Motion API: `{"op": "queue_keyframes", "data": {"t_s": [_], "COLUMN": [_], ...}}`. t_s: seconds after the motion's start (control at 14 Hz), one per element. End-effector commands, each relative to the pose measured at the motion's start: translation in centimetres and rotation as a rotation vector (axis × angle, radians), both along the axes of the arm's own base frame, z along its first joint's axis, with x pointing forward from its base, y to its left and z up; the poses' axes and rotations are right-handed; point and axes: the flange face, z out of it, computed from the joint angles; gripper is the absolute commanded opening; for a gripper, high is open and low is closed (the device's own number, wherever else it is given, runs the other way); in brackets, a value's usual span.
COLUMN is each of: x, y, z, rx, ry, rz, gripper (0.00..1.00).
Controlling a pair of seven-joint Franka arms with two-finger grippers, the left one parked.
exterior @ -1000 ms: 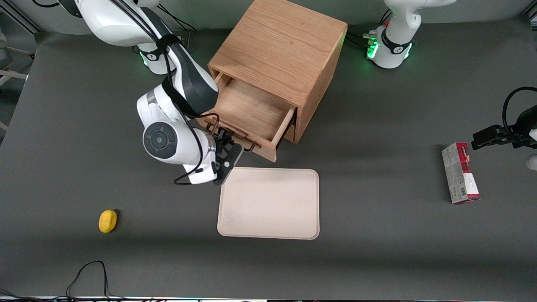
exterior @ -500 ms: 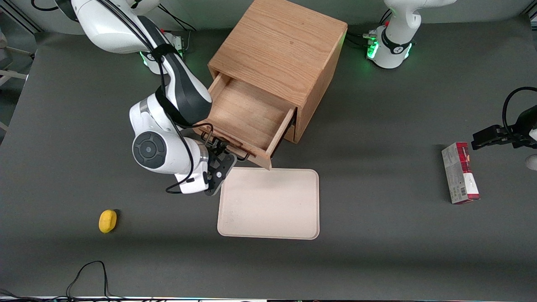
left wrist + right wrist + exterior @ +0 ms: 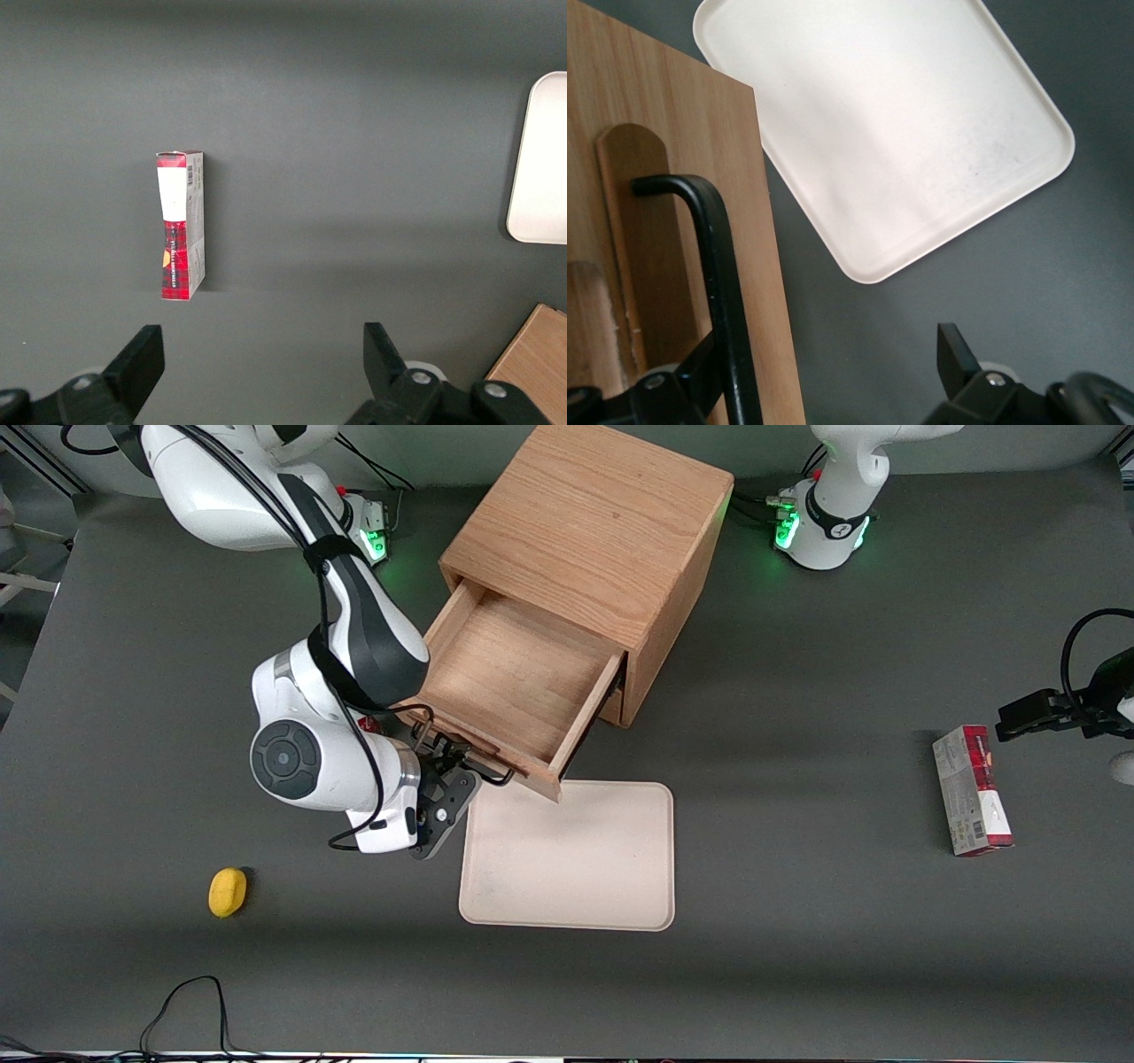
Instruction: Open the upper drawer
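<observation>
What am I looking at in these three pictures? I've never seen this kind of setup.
You see a table with a robot arm at work. One picture looks down from the front; the other two come from small cameras on the wrists of the two arms.

The working arm's gripper is at the black handle of the upper drawer of a wooden cabinet. The drawer is pulled well out and looks empty. In the working arm's wrist picture the handle runs between the two fingers, which stand apart, so nothing is clamped.

Also on the table: a pale tray in front of the drawer, a small yellow object toward the working arm's end, and a red and grey box toward the parked arm's end.
</observation>
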Motion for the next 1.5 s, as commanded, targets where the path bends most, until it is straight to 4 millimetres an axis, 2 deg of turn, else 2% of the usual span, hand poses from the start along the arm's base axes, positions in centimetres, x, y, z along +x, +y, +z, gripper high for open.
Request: {"op": "queue_keyframes", "data": {"t_s": [0.0, 0.29, 1.0, 1.43], "x": [1.7, 2.4, 3.4, 3.4], "y": [-0.5, -1.2, -2.1, -2.5], "z": [-0.5, -0.1, -0.6, -0.5], "rx": [0.004, 0.009, 0.016, 0.013], "ry": [-0.02, -0.033, -0.062, -0.054], "rz": [0.007, -0.007, -0.043, -0.045], "gripper": [1.0, 1.0, 1.0, 1.0]}}
